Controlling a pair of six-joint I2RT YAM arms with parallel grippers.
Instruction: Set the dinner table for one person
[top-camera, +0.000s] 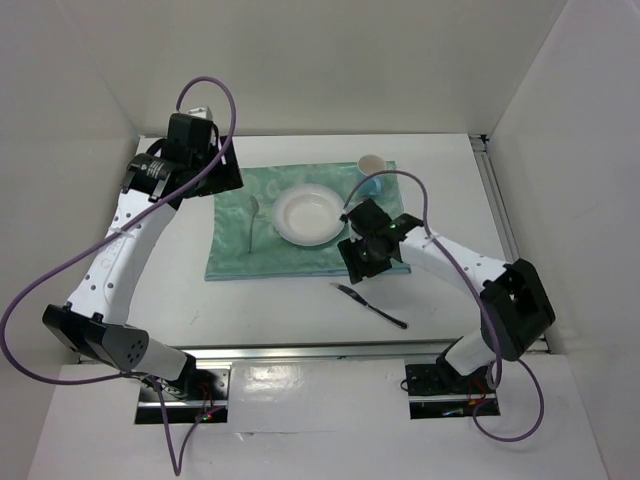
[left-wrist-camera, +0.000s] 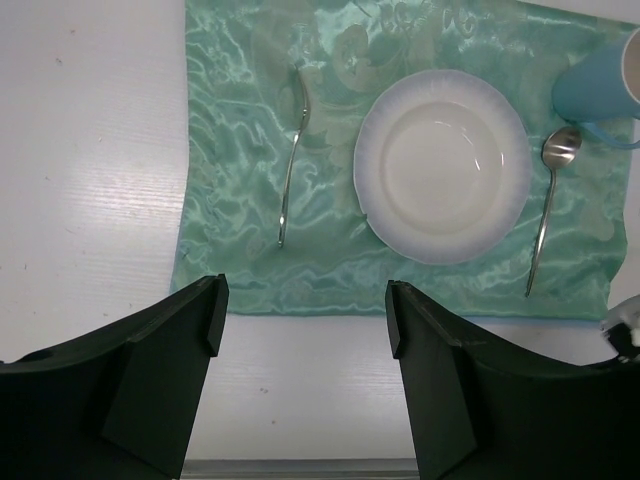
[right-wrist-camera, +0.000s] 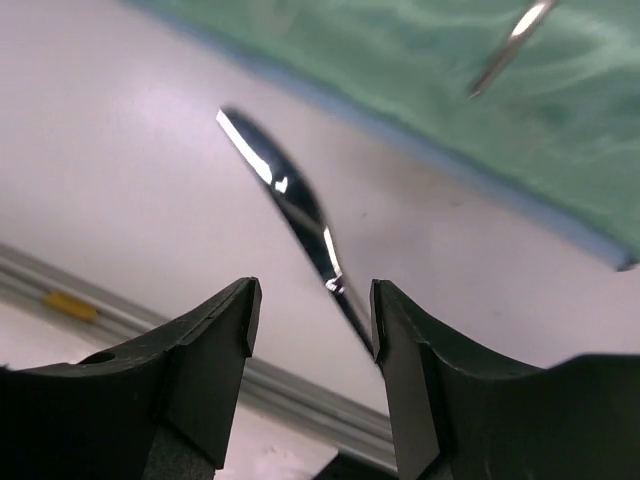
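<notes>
The white dinner table (top-camera: 170, 290) carries a teal mat (top-camera: 235, 255) with a white plate (top-camera: 307, 215) in its middle. A fork (top-camera: 253, 222) lies left of the plate and a light blue cup (top-camera: 372, 165) stands at the mat's far right corner. A spoon (left-wrist-camera: 548, 200) lies right of the plate. A knife (top-camera: 370, 305) lies on the bare table in front of the mat. My right gripper (right-wrist-camera: 310, 315) is open and empty, hovering over the knife (right-wrist-camera: 285, 195). My left gripper (left-wrist-camera: 305, 315) is open and empty, high above the mat's left side.
A metal rail (top-camera: 330, 350) runs along the table's near edge and shows below the knife in the right wrist view (right-wrist-camera: 300, 395). White walls enclose the table on three sides. Purple cables loop from both arms.
</notes>
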